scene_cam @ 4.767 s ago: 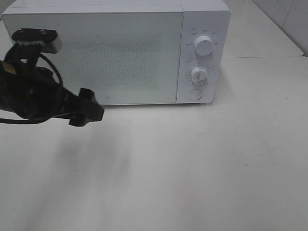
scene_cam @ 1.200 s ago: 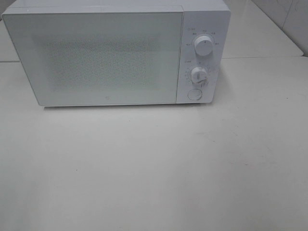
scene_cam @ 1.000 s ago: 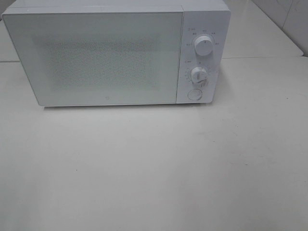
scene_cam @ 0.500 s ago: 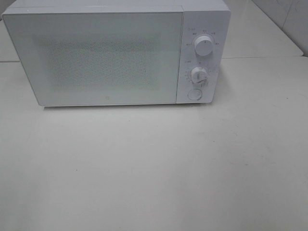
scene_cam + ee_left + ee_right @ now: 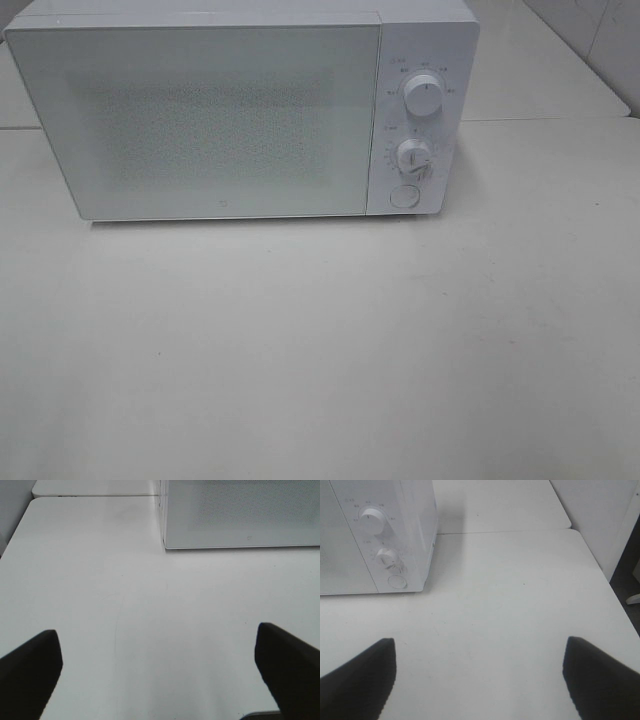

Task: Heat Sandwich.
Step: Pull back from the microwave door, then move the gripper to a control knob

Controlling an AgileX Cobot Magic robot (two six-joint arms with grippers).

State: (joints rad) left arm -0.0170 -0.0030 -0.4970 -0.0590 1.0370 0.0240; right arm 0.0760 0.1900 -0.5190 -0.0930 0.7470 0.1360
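Looking down from up high, I see a white microwave (image 5: 220,120) sitting at the back of the pale table (image 5: 320,350). Its door (image 5: 200,60) is shut flat, and I cannot see through it. On its right side are two round knobs, a top knob (image 5: 424,97) and a lower knob (image 5: 413,157), with a small round button (image 5: 403,196) under them. The sandwich shows in none of my views, so I cannot tell where it is. My left gripper (image 5: 157,650) hangs over the table near the microwave's left front corner. Its two dark fingers (image 5: 30,675) are spread wide with nothing between them. My right gripper (image 5: 480,655) hangs over the table near the knob side. Its fingers (image 5: 357,680) are wide apart too and hold nothing.
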